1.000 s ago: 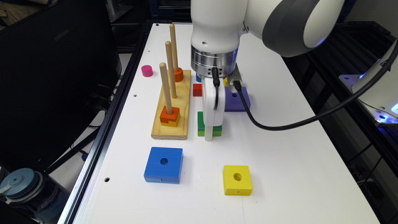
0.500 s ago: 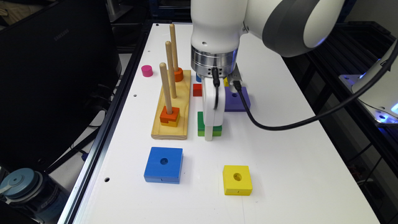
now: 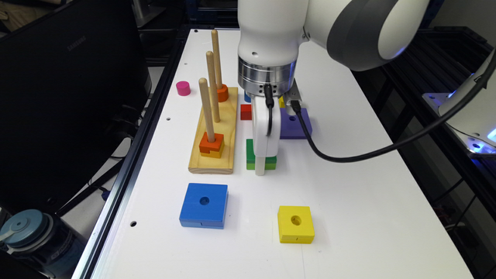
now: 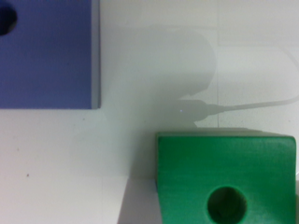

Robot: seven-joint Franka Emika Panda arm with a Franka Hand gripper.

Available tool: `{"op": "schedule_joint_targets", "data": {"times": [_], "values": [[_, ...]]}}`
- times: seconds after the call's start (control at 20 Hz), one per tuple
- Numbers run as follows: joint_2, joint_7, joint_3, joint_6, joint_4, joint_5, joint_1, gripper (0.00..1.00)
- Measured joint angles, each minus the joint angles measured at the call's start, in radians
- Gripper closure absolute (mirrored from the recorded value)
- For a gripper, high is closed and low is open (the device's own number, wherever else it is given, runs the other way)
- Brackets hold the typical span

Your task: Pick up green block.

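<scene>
White table (image 3: 348,201), wide and bright. Claw (image 3: 260,170) down at the green block (image 3: 251,155), right at its near face. Green block just beside the wooden peg board (image 3: 228,128), purple block (image 4: 46,56) close behind. Claw spread or pinched? Can't tell. Risk: off-centre grip, block pivoting out or nudged into the peg board.

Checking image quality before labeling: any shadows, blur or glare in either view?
Wrist view: soft-focus; a grey arm-and-cable shadow falls on the table above the green block. Exterior view: sharp, evenly lit, faint shadows beside blocks, blue glow on the arm.
</scene>
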Motion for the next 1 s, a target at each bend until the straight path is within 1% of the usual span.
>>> {"op": "schedule_joint_targets", "data": {"times": [0.15,0.2,0.25,0.3,0.45,0.5,0.7,0.75,0.8,0.85,0.9,0.95,1.0], "values": [[-0.014,0.0,0.003,-0.004,-0.001,0.0031,-0.001,1.0],[-0.023,0.0,0.007,-0.01,-0.001,0.0058,-0.002,1.0],[-0.038,0.0,0.015,-0.022,-0.001,0.0105,-0.005,1.0],[-0.055,-0.002,0.025,-0.038,-0.002,0.0185,-0.011,1.0],[-0.097,-0.008,0.048,-0.07,-0.012,0.0405,-0.024,1.0],[-0.104,-0.009,0.052,-0.073,-0.016,0.0431,-0.028,1.0],[-0.108,-0.01,0.053,-0.072,-0.02,0.0437,-0.033,1.0],[-0.116,-0.01,0.058,-0.076,-0.019,0.0448,-0.037,1.0],[-0.129,-0.011,0.067,-0.085,-0.019,0.0491,-0.043,1.0],[-0.145,-0.014,0.078,-0.099,-0.019,0.0586,-0.051,1.0],[-0.166,-0.024,0.092,-0.119,-0.02,0.0755,-0.06,1.0],[-0.181,-0.034,0.101,-0.133,-0.021,0.0904,-0.066,1.0],[-0.193,-0.044,0.105,-0.142,-0.023,0.1034,-0.071,1.0]]}}
